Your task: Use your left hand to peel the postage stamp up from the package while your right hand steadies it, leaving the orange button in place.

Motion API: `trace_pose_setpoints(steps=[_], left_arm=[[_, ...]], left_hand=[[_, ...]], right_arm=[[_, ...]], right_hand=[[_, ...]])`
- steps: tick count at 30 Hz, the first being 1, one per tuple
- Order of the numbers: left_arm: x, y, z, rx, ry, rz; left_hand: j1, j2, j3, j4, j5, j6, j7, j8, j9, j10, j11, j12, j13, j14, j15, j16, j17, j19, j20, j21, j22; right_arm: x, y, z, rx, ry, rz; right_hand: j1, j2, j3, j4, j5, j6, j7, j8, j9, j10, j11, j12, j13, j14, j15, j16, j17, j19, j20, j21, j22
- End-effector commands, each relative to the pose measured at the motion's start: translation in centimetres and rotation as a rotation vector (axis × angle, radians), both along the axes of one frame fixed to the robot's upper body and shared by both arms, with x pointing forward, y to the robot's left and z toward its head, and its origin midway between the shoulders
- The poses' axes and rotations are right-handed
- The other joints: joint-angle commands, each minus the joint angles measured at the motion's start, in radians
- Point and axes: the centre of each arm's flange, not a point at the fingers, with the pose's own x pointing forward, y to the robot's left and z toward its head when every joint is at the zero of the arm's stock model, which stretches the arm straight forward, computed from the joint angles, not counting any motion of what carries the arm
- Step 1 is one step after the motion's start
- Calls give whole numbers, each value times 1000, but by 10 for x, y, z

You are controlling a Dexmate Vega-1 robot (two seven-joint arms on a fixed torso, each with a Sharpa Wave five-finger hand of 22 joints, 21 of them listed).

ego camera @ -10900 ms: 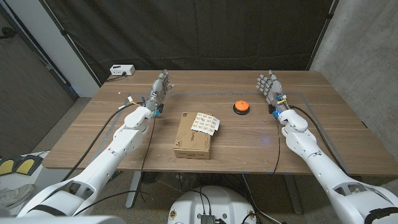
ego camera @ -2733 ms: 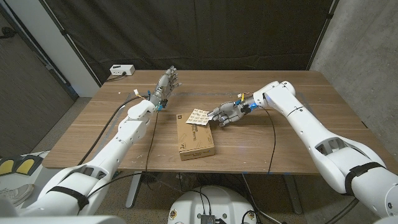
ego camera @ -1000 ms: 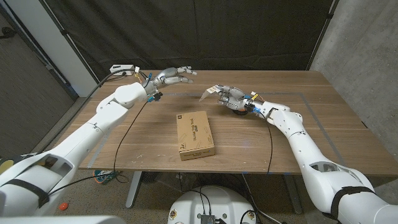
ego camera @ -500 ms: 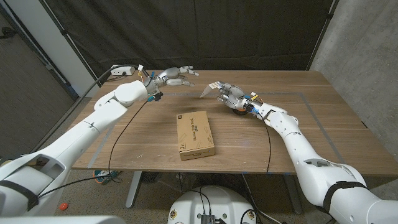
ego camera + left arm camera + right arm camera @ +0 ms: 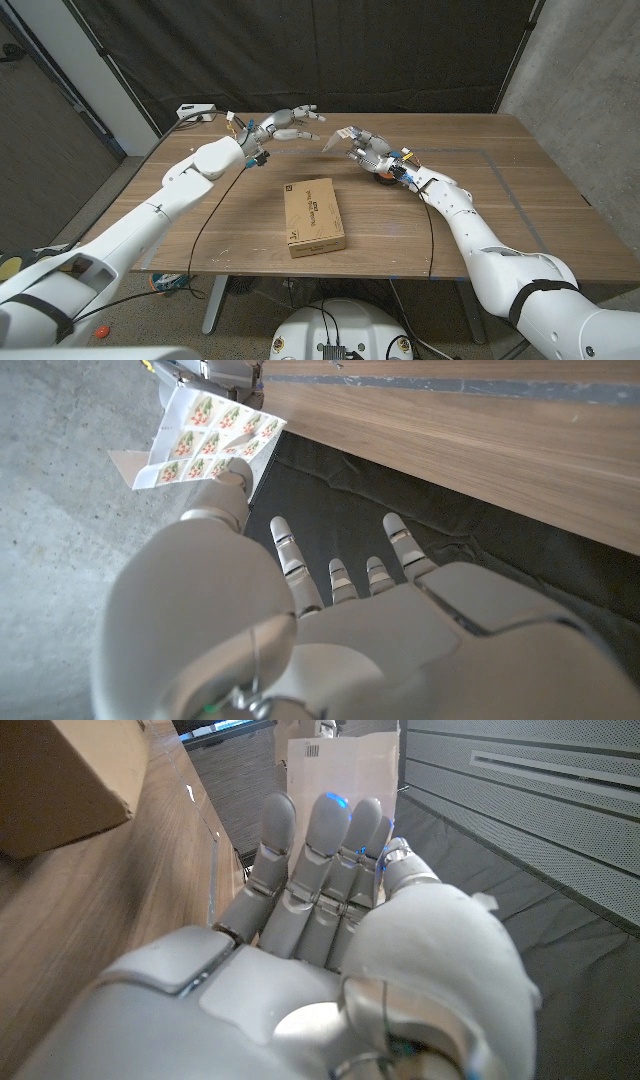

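Package (image 5: pixel 315 216) lies on the wooden table (image 5: pixel 520 210), near-centre, top face bare; both hands are raised well beyond it, toward the far side.

Right hand (image 5: pixel 366 152) is held up above the far middle of the table, fingers curled around the stamp sheet (image 5: pixel 337 138), which sticks out leftward from its fingertips. Right wrist view shows the fingers (image 5: pixel 320 850) pressed together against the plain back of the sheet (image 5: pixel 340 765). So the sheet is off the package and in the right hand, not the left as the task words it.

Left hand (image 5: pixel 285 124) hangs in the air just left of the sheet, fingers spread and reaching toward it, holding nothing. Left wrist view shows the printed face of the sheet (image 5: pixel 210 435) with one left fingertip (image 5: pixel 228 485) at or just under its edge; whether it touches I cannot tell.

Orange button (image 5: pixel 384 177): only a sliver shows beneath the right wrist, on the table.

Judgement: the peel itself looks done; the step in hand reads as a pass of the sheet from right to left. Next move calls for the left fingers to close on the free edge before the right lets go, with the right forearm kept clear of the button below it.
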Motion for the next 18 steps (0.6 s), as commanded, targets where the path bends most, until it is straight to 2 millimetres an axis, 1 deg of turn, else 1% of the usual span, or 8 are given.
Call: trace_pose_setpoints(steps=[1, 4, 6, 10, 12, 14, 18], left_arm=[[17, -13, -16, -116, 38, -127], [20, -16, -17, -134, 35, -137], [21, -18, -18, -144, 33, -141], [22, -21, -17, -133, 30, -144], [22, -22, -16, -109, 30, -143], [21, -24, -15, -85, 32, -144], [21, -25, -14, -75, 31, -139]], left_hand=[[3, -10, -11, 3, 8, 26, 0, 9, 3, 9, -4, 3, 6, -5, -10, 2, 3, 6, 4, -2, 3], [5, -10, -23, 8, 15, 65, 1, 21, 4, 19, -4, 5, 6, -5, -10, 2, 3, 8, 4, -7, 3], [7, -10, -30, 11, 20, 94, 1, 29, 4, 29, -10, 7, 6, 0, -15, 4, 3, 12, 2, -9, 3], [13, -10, -41, 13, 27, 132, 0, 39, 3, 44, -12, 11, 7, 6, -24, 5, 3, 16, 0, -13, 4], [16, -9, -44, 13, 28, 143, 0, 42, 3, 47, -13, 12, 7, 8, -28, 5, 3, 19, -2, -13, 4], [20, -10, -48, 13, 29, 156, -1, 45, 3, 41, -20, 8, 7, 8, -33, 5, 2, 24, -9, -14, 4], [27, -12, -53, 11, 30, 162, -2, 44, 2, 35, -25, 5, 7, 5, -39, 3, 2, 28, -16, -15, 4]], right_arm=[[4, 14, -2, 36, -17, 60], [5, 18, -2, 35, -23, 77], [4, 20, -1, 36, -30, 88], [4, 22, 2, 40, -41, 97], [4, 23, 3, 46, -41, 99], [3, 24, 4, 49, -45, 99], [4, 25, 7, 51, -49, 103]], right_hand=[[10, 0, 35, -28, 9, 13, -1, 6, 7, 119, -37, 5, 3, 7, -5, 6, 8, 12, -131, 7, -6], [9, -1, 37, -28, 9, 13, -1, 5, 7, 121, -37, 3, -1, 4, -4, 3, 9, 11, -130, 9, -6], [9, -1, 38, -28, 10, 15, 0, 5, 7, 120, -37, 4, 1, 7, -4, 5, 11, 11, -130, 9, -7], [8, -1, 38, -26, 10, 16, -1, 3, 5, 120, -37, 6, 5, 5, -4, 3, 13, 12, -131, 11, -12], [10, -3, 40, -28, 11, 15, -2, 3, 9, 120, -36, 5, 4, 5, -4, 3, 16, 10, -130, 12, -12], [9, -3, 40, -27, 11, 15, -2, 3, 9, 119, -37, 5, 5, 5, -5, 3, 17, 11, -130, 13, -14], [9, -3, 38, -27, 11, 15, -2, 2, 10, 120, -38, 5, 4, 2, -5, -1, 19, 10, -132, 15, -29]])
